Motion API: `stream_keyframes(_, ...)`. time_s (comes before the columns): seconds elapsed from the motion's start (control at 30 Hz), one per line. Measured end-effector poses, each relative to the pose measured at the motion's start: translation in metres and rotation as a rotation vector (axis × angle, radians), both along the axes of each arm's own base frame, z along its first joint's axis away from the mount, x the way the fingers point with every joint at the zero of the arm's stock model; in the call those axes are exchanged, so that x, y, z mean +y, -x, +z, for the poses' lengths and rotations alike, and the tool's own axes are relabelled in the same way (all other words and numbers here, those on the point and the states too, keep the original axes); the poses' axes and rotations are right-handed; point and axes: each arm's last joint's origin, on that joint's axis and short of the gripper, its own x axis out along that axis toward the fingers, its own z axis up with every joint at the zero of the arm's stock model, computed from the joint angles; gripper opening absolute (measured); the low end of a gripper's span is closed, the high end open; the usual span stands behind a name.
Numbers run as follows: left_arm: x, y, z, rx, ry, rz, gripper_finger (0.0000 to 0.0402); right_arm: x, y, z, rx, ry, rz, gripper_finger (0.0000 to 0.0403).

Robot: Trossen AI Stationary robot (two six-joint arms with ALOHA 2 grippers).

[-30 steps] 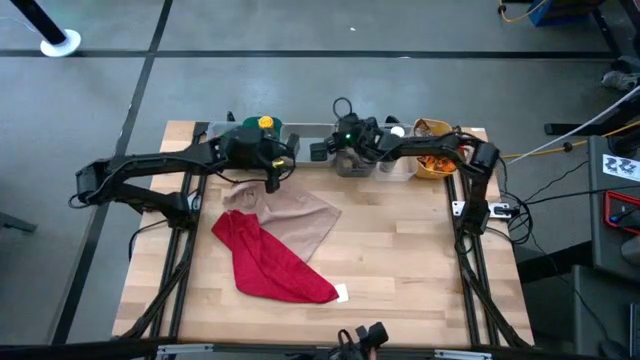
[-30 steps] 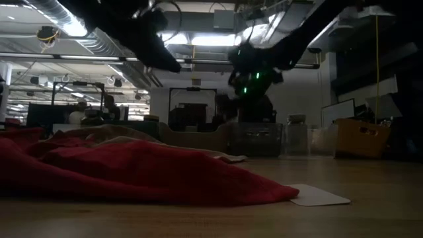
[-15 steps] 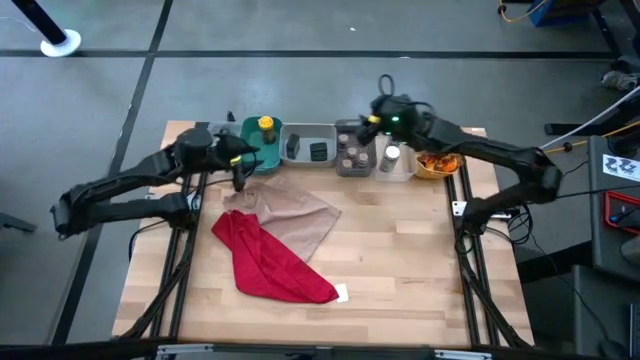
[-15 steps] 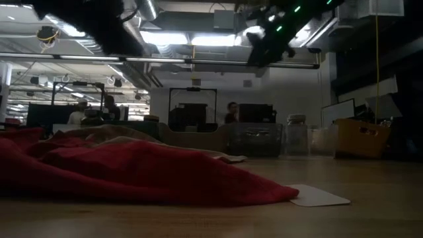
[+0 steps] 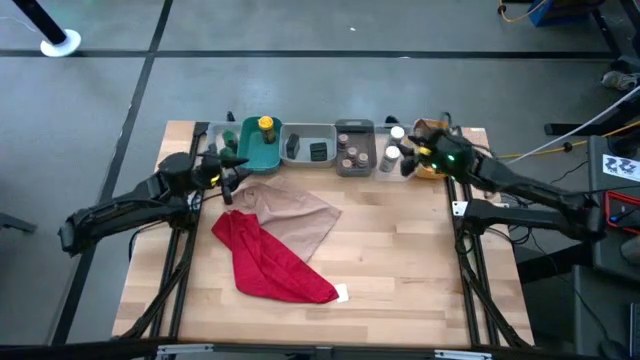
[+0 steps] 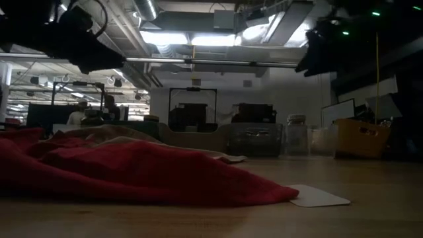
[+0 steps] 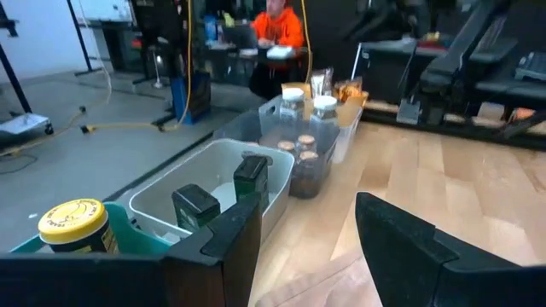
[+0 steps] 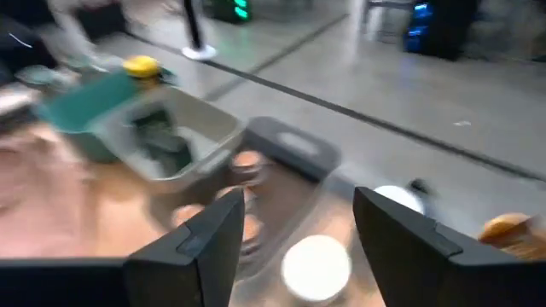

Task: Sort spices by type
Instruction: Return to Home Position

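The spices stand in a row of bins along the table's far edge. A yellow-capped bottle [image 5: 265,125] is in the teal bin [image 5: 250,152], dark boxes [image 7: 194,207] in the light grey bin [image 5: 300,135], and small brown jars [image 5: 352,156] in the dark grey bin. White-capped jars [image 5: 392,155] come after them, then orange packets [image 5: 432,162] in the yellow bin. My left gripper [image 5: 232,166] hangs open near the teal bin's near left corner. My right gripper [image 5: 410,160] hangs open over the white-capped jars. Neither holds anything.
A tan cloth [image 5: 292,213] and a red cloth [image 5: 270,262] lie crumpled on the table's middle left, with a small white card [image 5: 342,293] at the red cloth's near end. The right half of the wooden table [image 5: 420,250] is bare. A person [image 7: 275,26] sits beyond the table.
Both arms have drawn apart with nothing in their fingers. My left gripper has gone toward the table's left edge. My right gripper has swept from the dark grey bin toward the right edge and risen. The spices stay where they were.
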Motion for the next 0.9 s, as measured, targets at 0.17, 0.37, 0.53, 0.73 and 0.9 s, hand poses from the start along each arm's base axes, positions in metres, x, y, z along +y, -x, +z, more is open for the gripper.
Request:
stream_keyframes(0.17, -0.005, 0.009, -0.007, -0.064, -0.027, 0.0, 0.018, 0.021, 0.032, -0.023, -0.194, -0.006, 0.141, 0.0221)
stream_keyframes(0.37, -0.008, 0.015, -0.021, -0.104, -0.039, 0.0, 0.018, 0.036, 0.058, -0.041, -0.337, 0.056, 0.218, 0.0221)
stream_keyframes(0.53, -0.007, 0.013, -0.042, -0.142, 0.005, 0.004, 0.018, 0.043, 0.068, -0.057, -0.39, 0.079, 0.266, 0.0221)
stream_keyframes(0.73, -0.006, 0.01, -0.05, -0.168, -0.018, -0.015, 0.018, 0.046, 0.066, -0.083, -0.376, 0.032, 0.391, 0.0221)
stream_keyframes(0.9, -0.006, 0.009, -0.05, -0.155, -0.037, -0.02, 0.018, 0.045, 0.063, -0.102, -0.342, -0.003, 0.407, 0.0221)
